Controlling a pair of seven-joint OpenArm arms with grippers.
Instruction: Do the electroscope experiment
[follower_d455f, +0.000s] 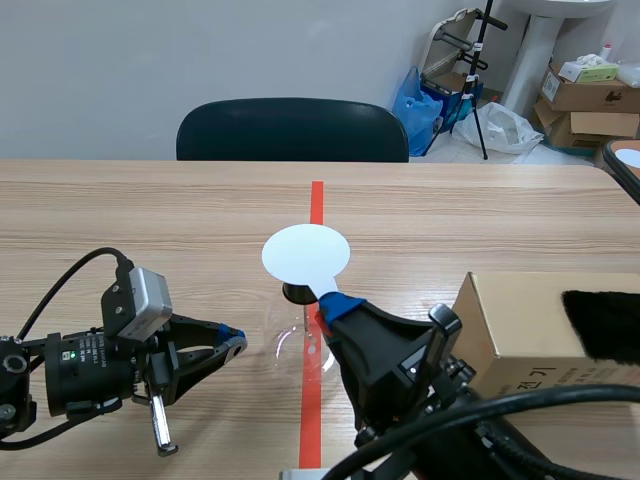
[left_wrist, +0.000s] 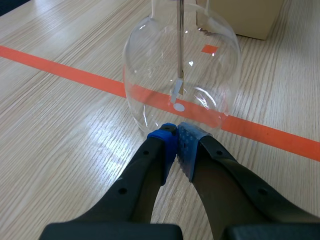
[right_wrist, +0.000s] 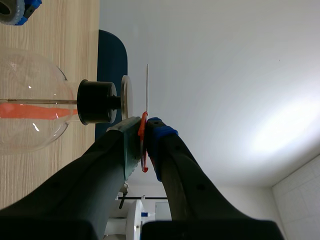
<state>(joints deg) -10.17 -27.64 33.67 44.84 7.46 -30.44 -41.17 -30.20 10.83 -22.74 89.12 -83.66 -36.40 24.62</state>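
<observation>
At the middle of the tabletop (follower_d455f: 150, 220), on the orange-red tape line, stands one electroscope (follower_d455f: 300, 345): a clear round glass flask (left_wrist: 180, 75) with a black stopper (right_wrist: 97, 102) in its neck, a thin metal rod (left_wrist: 180, 40) running down inside to a pale leaf (left_wrist: 176, 95), and a small metal plate (right_wrist: 126, 97) above the stopper. The right gripper (follower_d455f: 338, 303) comes in over the flask from the near right, its pads pressed together on the orange-red handle (right_wrist: 143, 145) of one white disc (follower_d455f: 306, 254). The disc is held flat directly over the electroscope's top; the right wrist view, which shows it edge-on, leaves a narrow gap between it and the metal plate, so the two are near but apart. The left gripper (left_wrist: 177, 140) lies low on the tabletop just left of the flask, its two blue-padded fingers closed against each other with nothing between them, the tips just beside the flask's base; whether they touch the glass cannot be told. To the right of the electroscope sits one cardboard box (follower_d455f: 520, 330), with one black furry piece (follower_d455f: 605, 325) lying on it. One dark chair (follower_d455f: 292, 130) stands behind the far edge of the tabletop.
</observation>
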